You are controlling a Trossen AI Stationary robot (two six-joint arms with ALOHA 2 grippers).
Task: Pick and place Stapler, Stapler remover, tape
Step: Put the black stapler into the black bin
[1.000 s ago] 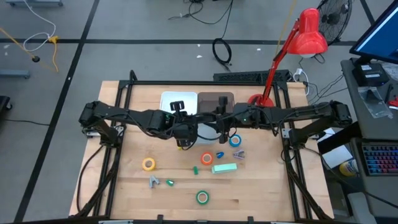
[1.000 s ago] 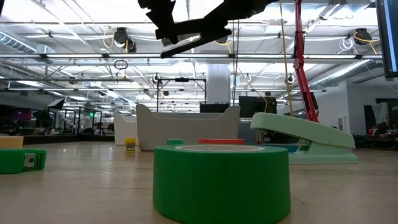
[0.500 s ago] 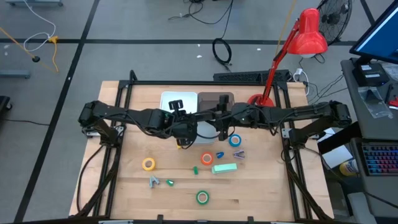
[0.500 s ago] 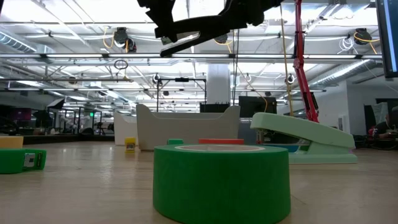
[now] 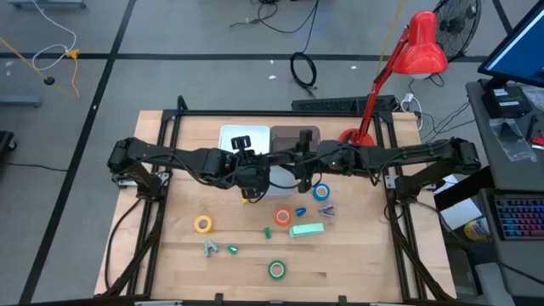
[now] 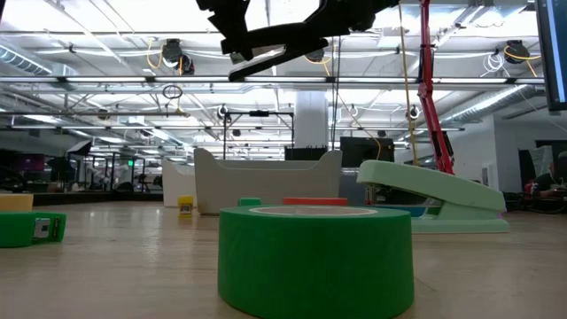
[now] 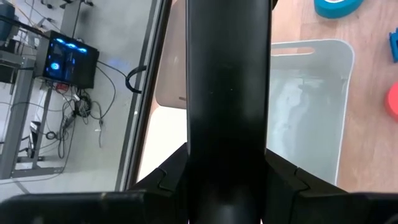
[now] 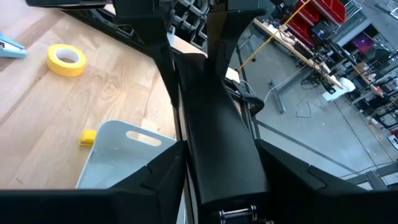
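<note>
**Operator:** Where are your 2 grippers?

**Me:** Both are up in the air at the middle of the table. My left gripper (image 5: 257,180) and my right gripper (image 5: 295,172) meet nose to nose above the white bin (image 8: 124,174). In the low view they hang high over the wood, touching nothing on it.

**Operator:** Open or shut? Holding anything?

**Me:** Both are partly open, and my left 1 most likely holds something. A broad dark shape fills the middle of each wrist view, and I cannot make out what it is. From above, the 2 arms overlap where they meet.

**Operator:** And the tape?

**Me:** All 4 rolls lie flat on the table, on the near side of the bin. The yellow tape (image 5: 203,224) is toward my left. The blue tape (image 5: 321,192) sits just beside the bin on my right. The orange-red tape (image 5: 282,217) lies between those 2, and the green tape (image 5: 276,270) is nearest the front edge, well apart from the others.

**Operator:** The stapler?

**Me:** The mint-green stapler (image 5: 307,229) lies on the wood near the orange-red roll, between the blue roll and the green 1.

**Operator:** The remover?

**Me:** A small grey piece (image 5: 210,247) lies near the yellow roll, and a 2nd greyish piece (image 5: 325,209) lies just beside the blue roll. I cannot tell which is the remover. A small yellow bit (image 8: 87,137) sits beside the bin.
</note>
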